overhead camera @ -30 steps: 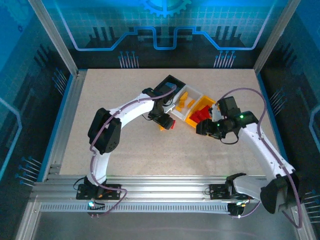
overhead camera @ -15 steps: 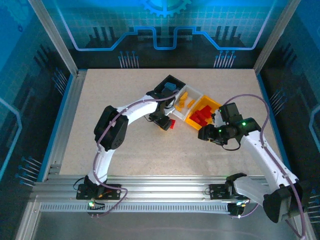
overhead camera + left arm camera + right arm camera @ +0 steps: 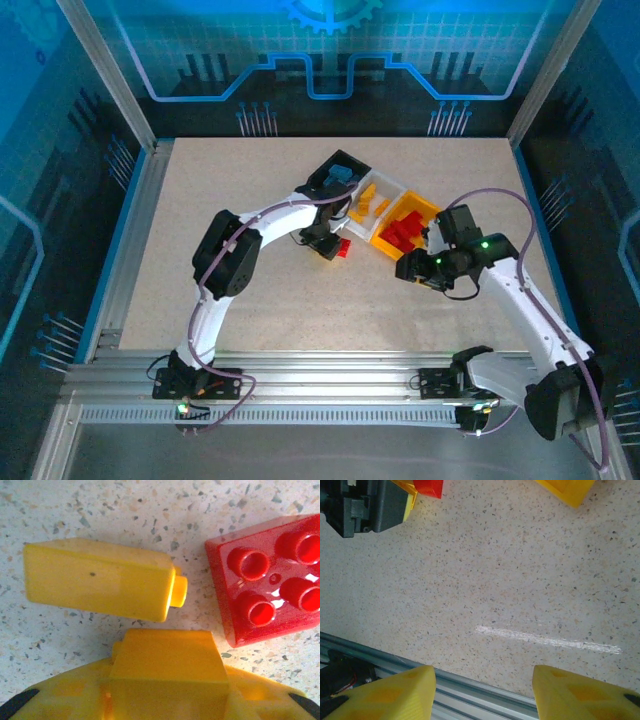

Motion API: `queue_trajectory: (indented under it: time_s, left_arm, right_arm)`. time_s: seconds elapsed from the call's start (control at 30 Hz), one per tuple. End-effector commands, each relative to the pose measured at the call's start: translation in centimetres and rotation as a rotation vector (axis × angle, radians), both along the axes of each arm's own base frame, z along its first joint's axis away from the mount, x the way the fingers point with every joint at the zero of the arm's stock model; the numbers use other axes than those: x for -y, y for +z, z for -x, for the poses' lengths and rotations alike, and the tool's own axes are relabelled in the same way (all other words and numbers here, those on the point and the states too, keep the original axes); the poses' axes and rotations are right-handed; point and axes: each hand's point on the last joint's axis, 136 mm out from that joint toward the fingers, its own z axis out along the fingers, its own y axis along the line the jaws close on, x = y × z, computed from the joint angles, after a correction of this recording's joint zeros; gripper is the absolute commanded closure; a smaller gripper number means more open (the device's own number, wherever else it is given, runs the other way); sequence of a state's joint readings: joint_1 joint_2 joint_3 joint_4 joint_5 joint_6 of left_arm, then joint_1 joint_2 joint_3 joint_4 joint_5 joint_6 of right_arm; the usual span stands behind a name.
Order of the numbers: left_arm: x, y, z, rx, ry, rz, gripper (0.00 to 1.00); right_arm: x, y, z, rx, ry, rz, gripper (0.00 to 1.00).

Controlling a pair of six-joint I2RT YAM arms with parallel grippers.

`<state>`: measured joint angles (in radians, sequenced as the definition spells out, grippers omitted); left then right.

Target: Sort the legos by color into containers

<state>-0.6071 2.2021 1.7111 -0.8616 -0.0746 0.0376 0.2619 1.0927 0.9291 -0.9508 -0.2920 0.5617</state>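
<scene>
Legos mostly sorted: blue in black bin, yellow in white bin, red in yellow bin. Two strays on table just in front: yellow brick on its side, red brick beside it, not touching. Left gripper sits low over them, arm arched forward, likely going for yellow; can't tell its jaw gap. Right gripper fairly wide, empty, near yellow bin.

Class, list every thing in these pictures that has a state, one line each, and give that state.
Left gripper: jaws around a yellow brick, grip unclear.
Right gripper: jaws open, empty.
Loose yellow brick: lying on its side on the table.
Red brick: on the table, studs up.
Black bin: holds blue bricks.
White bin: holds yellow bricks.
Yellow bin: holds red bricks.
</scene>
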Motion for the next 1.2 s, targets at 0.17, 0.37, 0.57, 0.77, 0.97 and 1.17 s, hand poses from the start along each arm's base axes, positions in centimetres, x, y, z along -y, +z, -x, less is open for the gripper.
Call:
queue_trajectory:
  time_s: [0.17, 0.37, 0.57, 0.77, 0.97, 1.17]
  left_arm:
    - [-1.7, 5.8, 0.3, -0.035, 0.293, 0.235, 0.6]
    - [2.0, 12.1, -1.6, -0.128, 0.53, 0.619, 0.59]
    - [6.4, 13.2, -6.0, -0.293, 0.862, 0.921, 0.59]
    - [10.0, 12.7, -9.6, -0.338, 1.01, 0.961, 0.57]
    - [11.2, 12.0, -11.2, -0.341, 1.117, 0.951, 0.55]
    - [11.4, 11.6, -11.2, -0.335, 1.12, 0.917, 0.45]
  right_arm:
    - [-0.9, -0.2, -0.7, -0.006, 0.014, -0.025, 0.44]
    - [-1.2, -1.2, -0.7, -0.025, 0.003, -0.044, 0.44]
    - [-1.0, -1.8, 0.1, -0.03, -0.019, -0.054, 0.44]
    - [-0.4, -2.2, 1.4, -0.027, -0.049, -0.052, 0.44]
    - [0.0, -2.7, 2.5, -0.029, -0.076, -0.055, 0.43]
    - [0.2, -2.7, 2.6, -0.024, -0.075, -0.045, 0.43]
